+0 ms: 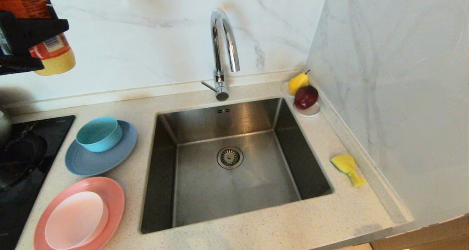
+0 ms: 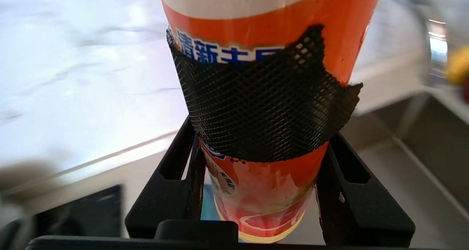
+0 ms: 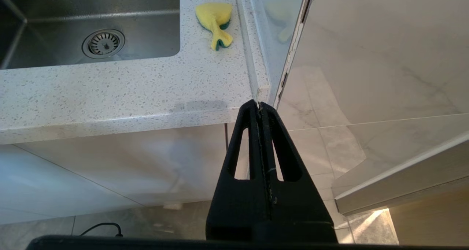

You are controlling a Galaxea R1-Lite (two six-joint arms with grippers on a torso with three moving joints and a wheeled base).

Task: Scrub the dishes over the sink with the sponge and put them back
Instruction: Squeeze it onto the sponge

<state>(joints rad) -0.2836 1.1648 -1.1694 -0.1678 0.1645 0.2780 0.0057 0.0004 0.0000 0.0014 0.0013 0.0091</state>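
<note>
Over countertop, left hand (image 2: pixel 258 191) clamps cylindrical orange bottle (image 2: pixel 267 78).

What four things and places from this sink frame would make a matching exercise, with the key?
Things:
1. sponge
2. teal bowl
3. orange bottle
4. pale pink-white bowl

Places:
A. on the salmon-pink plate
B. in the left hand
C. on the counter, right of the sink
D. on the grey-blue plate

Pairs: 1-C, 2-D, 3-B, 4-A
</note>
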